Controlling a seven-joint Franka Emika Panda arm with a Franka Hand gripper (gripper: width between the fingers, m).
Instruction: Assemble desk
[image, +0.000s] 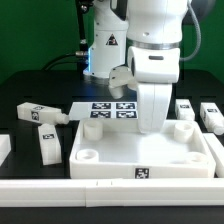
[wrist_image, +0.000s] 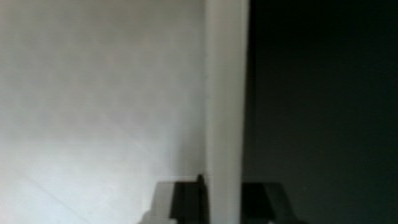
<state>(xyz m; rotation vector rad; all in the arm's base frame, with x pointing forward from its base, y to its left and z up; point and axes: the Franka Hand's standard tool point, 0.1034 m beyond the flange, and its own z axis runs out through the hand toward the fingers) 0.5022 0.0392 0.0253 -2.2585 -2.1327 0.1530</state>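
You see the desk panel (image: 120, 152) lying flat, rim and sockets up; tagged legs (image: 42, 113) lie loose on both sides of it.

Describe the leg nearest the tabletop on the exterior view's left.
Find the large white tabletop at the front of the exterior view. Just off its rim on the exterior view's left sits a short white leg. Unlike the farther leg lying behind it, it is the one closest to the tabletop.

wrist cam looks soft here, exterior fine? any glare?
Exterior view: reasonably sharp, but a bright glare patch on the tabletop; white tabletop stands out on the dark table, soft shadows. Wrist view: too close, blurred; pale tabletop surface against darkness, gripper fingers just dark blobs.
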